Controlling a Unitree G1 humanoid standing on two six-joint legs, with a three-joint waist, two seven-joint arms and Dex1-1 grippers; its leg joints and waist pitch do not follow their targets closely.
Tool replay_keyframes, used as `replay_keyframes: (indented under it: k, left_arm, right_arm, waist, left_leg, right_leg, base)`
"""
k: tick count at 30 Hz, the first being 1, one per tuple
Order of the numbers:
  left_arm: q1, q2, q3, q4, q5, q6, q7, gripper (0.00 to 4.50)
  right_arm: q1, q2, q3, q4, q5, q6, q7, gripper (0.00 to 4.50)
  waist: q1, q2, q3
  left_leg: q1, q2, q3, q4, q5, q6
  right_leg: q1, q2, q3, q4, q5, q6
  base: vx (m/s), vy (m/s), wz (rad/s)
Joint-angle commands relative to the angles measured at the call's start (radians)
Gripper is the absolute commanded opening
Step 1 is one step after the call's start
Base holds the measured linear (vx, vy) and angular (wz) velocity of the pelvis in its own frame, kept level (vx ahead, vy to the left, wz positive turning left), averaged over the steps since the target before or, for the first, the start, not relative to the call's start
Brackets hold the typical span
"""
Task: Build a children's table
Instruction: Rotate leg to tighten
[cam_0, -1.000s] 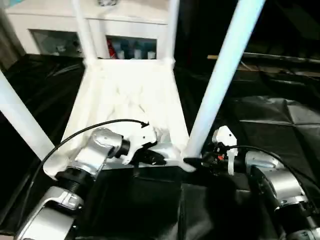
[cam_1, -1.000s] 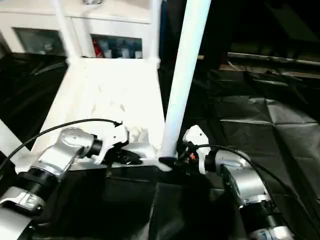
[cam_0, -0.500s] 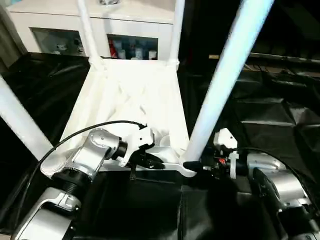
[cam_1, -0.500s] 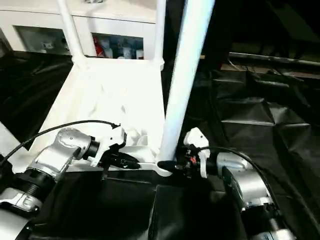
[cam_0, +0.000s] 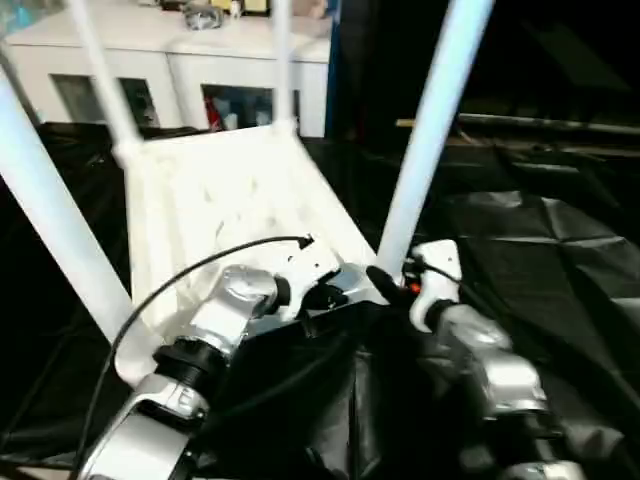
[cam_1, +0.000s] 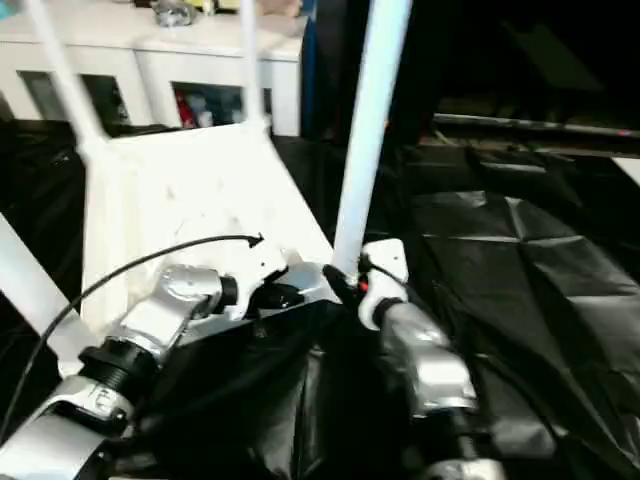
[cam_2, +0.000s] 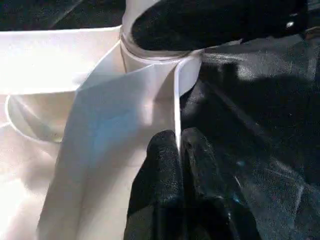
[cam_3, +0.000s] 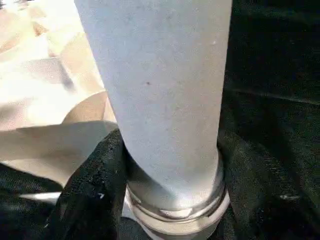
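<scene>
Children's table (cam_0: 225, 200): white plastic, smooth, bright sheen on the ribbed underside. Near right leg (cam_3: 160, 90): white tube, satin, faintly speckled close up; collared end glossier. Ground cover (cam_0: 560, 260): black sheet, creased, glossy where light catches the folds. Forearms (cam_0: 225, 315): brushed silver metal with white plastic housings. Left end effector (cam_2: 179, 165) and right end effector (cam_3: 170, 165): black fingers, matt, finely grainy. Far cabinet (cam_0: 170, 60): white, smooth.
</scene>
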Motion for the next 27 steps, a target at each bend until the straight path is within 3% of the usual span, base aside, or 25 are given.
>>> replay_keyframes:
  k: [1,7,10,12,14,16,17,19,20,23,27]
  left_arm:
    - [0.046,-0.086,-0.12,0.023,-0.004,0.007,-0.061,0.0]
    - [0.053,-0.028,-0.128,0.003,0.0,0.003,-0.127,0.0]
    - [0.059,0.048,-0.126,-0.022,-0.017,-0.022,-0.246,0.0]
    - [0.065,0.082,-0.133,-0.046,-0.035,-0.03,-0.322,0.0]
    - [0.073,0.115,-0.141,-0.073,-0.053,-0.035,-0.396,0.0]
    - [0.077,0.144,-0.142,-0.099,-0.07,-0.007,-0.45,0.0]
    - [0.077,0.159,-0.141,-0.107,-0.073,0.005,-0.469,0.0]
    - [0.075,0.183,-0.143,-0.113,-0.079,0.012,-0.491,0.0]
    - [0.075,0.188,-0.143,-0.112,-0.079,0.01,-0.495,0.0]
    - [0.076,0.206,-0.137,-0.115,-0.081,0.01,-0.509,0.0]
    - [0.079,0.208,-0.135,-0.124,-0.084,0.018,-0.512,0.0]
  right_arm:
    - [-0.009,0.033,0.091,0.061,-0.031,0.016,0.028,2.76]
    - [-0.009,-0.026,0.092,0.022,0.012,0.009,0.152,3.37]
    - [0.007,-0.154,0.142,-0.054,0.042,0.009,0.399,3.37]
    - [0.017,-0.205,0.151,-0.09,0.072,0.007,0.5,3.37]
    - [0.026,-0.251,0.155,-0.121,0.099,0.009,0.584,3.37]
    - [0.026,-0.29,0.158,-0.128,0.105,0.003,0.648,3.37]
    - [0.026,-0.311,0.16,-0.128,0.107,0.001,0.682,3.37]
    - [0.023,-0.348,0.171,-0.129,0.115,0.0,0.739,3.37]
    - [0.023,-0.356,0.175,-0.129,0.114,0.0,0.752,3.37]
    - [0.023,-0.389,0.195,-0.13,0.11,0.001,0.801,3.37]
    - [0.022,-0.385,0.197,-0.127,0.118,0.007,0.811,3.37]
  waist:
    - [-0.01,0.006,-0.007]
    - [0.0,0.006,-0.016]
    - [0.013,0.007,-0.031]
    - [0.018,0.004,-0.034]
    - [0.03,-0.003,-0.037]
    - [0.038,0.0,-0.041]
    - [0.039,-0.009,-0.041]
    - [0.045,-0.001,-0.038]
    - [0.045,-0.005,-0.037]
    - [0.052,-0.003,-0.033]
    - [0.056,-0.009,-0.029]
  left_leg:
    - [0.001,0.014,-0.023,-0.09,-0.549,-0.034]
    - [-0.004,0.02,-0.009,-0.089,-0.463,-0.017]
    - [-0.012,0.023,0.001,-0.076,-0.304,0.033]
    - [-0.022,0.021,0.007,-0.063,-0.167,0.082]
    - [-0.022,0.018,0.012,-0.053,-0.115,0.115]
    - [-0.017,0.019,0.014,-0.048,-0.06,0.14]
    - [-0.021,0.018,0.015,-0.046,-0.036,0.155]
    - [-0.018,0.022,0.013,-0.048,-0.04,0.157]
    - [-0.018,0.023,0.013,-0.049,-0.049,0.155]
    - [-0.013,0.027,0.013,-0.053,-0.083,0.128]
    - [-0.013,0.026,0.015,-0.057,-0.137,0.088]
  right_leg:
    - [-0.013,-0.035,0.016,-0.106,-0.552,-0.082]
    - [-0.006,-0.03,0.027,-0.085,-0.326,-0.16]
    - [0.016,-0.029,0.027,-0.063,-0.102,-0.212]
    - [0.026,-0.031,0.025,-0.045,0.074,-0.264]
    - [0.03,-0.031,0.027,-0.035,0.144,-0.283]
    - [0.031,-0.031,0.028,-0.024,0.229,-0.307]
    - [0.032,-0.03,0.026,-0.021,0.251,-0.313]
    - [0.03,-0.032,0.024,-0.022,0.2,-0.317]
    - [0.03,-0.031,0.023,-0.023,0.18,-0.317]
    - [0.027,-0.031,0.023,-0.026,0.105,-0.311]
    - [0.026,-0.032,0.027,-0.031,0.036,-0.298]
  base:
    - [0.0,0.0,0.0]
    - [0.0,0.0,0.0]
    - [0.056,-0.01,0.06]
    - [0.082,-0.024,0.06]
    - [0.063,-0.028,0.01]
    - [0.031,-0.011,0.02]
    - [0.0,0.0,0.0]
    - [0.0,0.0,0.0]
    - [0.0,0.0,0.0]
    - [0.0,0.0,0.0]
    - [0.0,0.0,0.0]
